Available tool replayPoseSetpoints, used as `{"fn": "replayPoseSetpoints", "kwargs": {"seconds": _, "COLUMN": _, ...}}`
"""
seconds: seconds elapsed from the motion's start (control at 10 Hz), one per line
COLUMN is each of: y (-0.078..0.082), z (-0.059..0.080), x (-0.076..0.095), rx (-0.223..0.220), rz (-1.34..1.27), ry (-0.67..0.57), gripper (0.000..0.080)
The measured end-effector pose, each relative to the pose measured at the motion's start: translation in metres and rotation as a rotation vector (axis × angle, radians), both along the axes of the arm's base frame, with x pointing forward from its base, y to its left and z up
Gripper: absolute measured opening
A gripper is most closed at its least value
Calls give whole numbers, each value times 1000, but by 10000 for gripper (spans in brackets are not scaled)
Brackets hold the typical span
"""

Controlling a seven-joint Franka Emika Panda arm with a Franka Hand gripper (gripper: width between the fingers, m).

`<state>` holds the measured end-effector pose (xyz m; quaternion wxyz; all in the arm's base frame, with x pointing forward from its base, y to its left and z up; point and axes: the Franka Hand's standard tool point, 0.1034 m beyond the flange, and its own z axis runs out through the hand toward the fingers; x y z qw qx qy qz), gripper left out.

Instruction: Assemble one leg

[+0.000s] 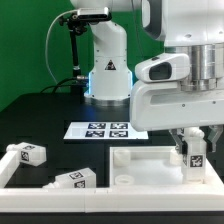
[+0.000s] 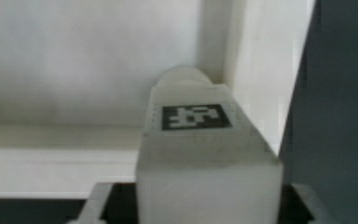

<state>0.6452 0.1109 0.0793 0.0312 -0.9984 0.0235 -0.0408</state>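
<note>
My gripper (image 1: pixel 194 158) is shut on a leg (image 1: pixel 194 153), a short white peg with a black-and-white tag. It holds the leg upright over the near right corner of the big white square panel (image 1: pixel 140 163) in the exterior view. In the wrist view the leg (image 2: pixel 202 150) stands out from between the two fingers (image 2: pixel 108 202), its tag facing the camera and its tip pointing at the panel's inner floor (image 2: pixel 69 90) near the raised rim (image 2: pixel 250 60). I cannot tell whether the tip touches the panel.
Two more loose legs (image 1: pixel 27 152) (image 1: pixel 72 179) lie on the exterior view's left, by the panel's left wall. The marker board (image 1: pixel 105 129) lies flat behind the panel. The arm's base (image 1: pixel 105 60) stands at the back. Dark table (image 2: pixel 345 100) lies beyond the rim.
</note>
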Motion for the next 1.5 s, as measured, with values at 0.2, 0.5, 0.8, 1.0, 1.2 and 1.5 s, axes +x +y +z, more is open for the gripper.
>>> {"fn": "replayPoseSetpoints", "kwargs": {"seconds": 0.2, "y": -2, "z": -1, "x": 1, "rx": 20, "rz": -230, "ry": 9, "gripper": 285}}
{"fn": "replayPoseSetpoints", "kwargs": {"seconds": 0.5, "y": -8, "z": -2, "x": -1, "rx": 107, "rz": -781, "ry": 56, "gripper": 285}}
{"fn": "replayPoseSetpoints", "kwargs": {"seconds": 0.8, "y": -11, "z": -3, "x": -3, "rx": 172, "rz": -1068, "ry": 109, "gripper": 287}}
{"fn": "replayPoseSetpoints", "kwargs": {"seconds": 1.0, "y": -11, "z": -3, "x": -3, "rx": 179, "rz": -1181, "ry": 122, "gripper": 287}}
{"fn": "replayPoseSetpoints", "kwargs": {"seconds": 1.2, "y": -10, "z": -4, "x": -6, "rx": 224, "rz": -1383, "ry": 145, "gripper": 288}}
{"fn": "replayPoseSetpoints", "kwargs": {"seconds": 1.5, "y": -9, "z": -4, "x": -7, "rx": 206, "rz": -1242, "ry": 126, "gripper": 386}}
